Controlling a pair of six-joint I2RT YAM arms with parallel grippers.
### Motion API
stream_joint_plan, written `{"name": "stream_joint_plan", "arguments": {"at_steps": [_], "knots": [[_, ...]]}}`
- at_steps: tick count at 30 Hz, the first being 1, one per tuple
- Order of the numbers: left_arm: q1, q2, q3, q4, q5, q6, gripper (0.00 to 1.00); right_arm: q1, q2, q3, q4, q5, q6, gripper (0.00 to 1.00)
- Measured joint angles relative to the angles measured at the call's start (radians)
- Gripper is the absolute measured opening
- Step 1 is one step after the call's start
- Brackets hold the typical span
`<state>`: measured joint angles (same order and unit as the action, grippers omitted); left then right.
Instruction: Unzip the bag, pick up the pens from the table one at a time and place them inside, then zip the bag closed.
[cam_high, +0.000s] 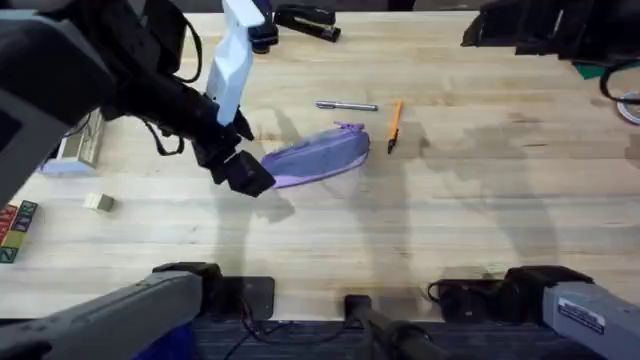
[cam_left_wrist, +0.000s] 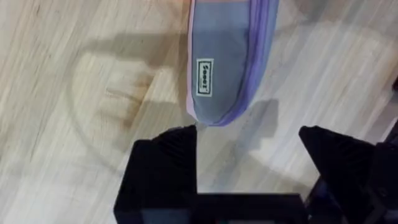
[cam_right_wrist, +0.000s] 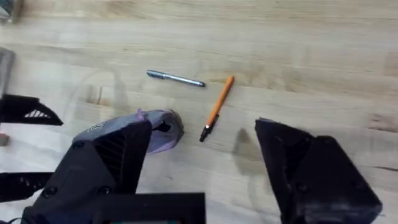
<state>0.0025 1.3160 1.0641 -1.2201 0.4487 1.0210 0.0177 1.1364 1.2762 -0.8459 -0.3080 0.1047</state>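
Observation:
The lavender bag (cam_high: 315, 157) lies on the table (cam_high: 450, 220) near the middle, its zipper pull at the right end. My left gripper (cam_high: 240, 166) hovers at the bag's left end, open, with the bag (cam_left_wrist: 230, 56) just beyond its fingertips (cam_left_wrist: 166, 163) and nothing between them. Behind the bag lies the silver pen (cam_high: 347, 106), and the orange pen (cam_high: 394, 124) lies to the bag's right. Held high, my right gripper (cam_right_wrist: 205, 168) is open and empty well to the right of the orange pen (cam_right_wrist: 217, 107), the silver pen (cam_right_wrist: 176, 78) and the bag's end (cam_right_wrist: 163, 129).
A black stapler (cam_high: 305, 20) sits at the table's far edge. A pale box (cam_high: 80, 145), a small wooden block (cam_high: 97, 202) and coloured blocks (cam_high: 15, 232) lie at the left. My right arm (cam_high: 540, 30) looms dark at the upper right.

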Motion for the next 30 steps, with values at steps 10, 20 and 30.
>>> {"name": "stream_joint_plan", "arguments": {"at_steps": [10,20,30], "knots": [[0.0,0.159,0.0,0.049,0.006,0.049,0.995,0.0,0.0,0.0,0.0,0.0,0.0,0.996],[0.0,0.25,0.0,0.13,0.091,0.085,0.995,0.0,0.0,0.0,0.0,0.0,0.0,0.996],[0.0,0.289,0.0,0.15,0.146,0.091,0.995,0.0,0.0,0.0,0.0,0.0,0.0,0.996]]}}
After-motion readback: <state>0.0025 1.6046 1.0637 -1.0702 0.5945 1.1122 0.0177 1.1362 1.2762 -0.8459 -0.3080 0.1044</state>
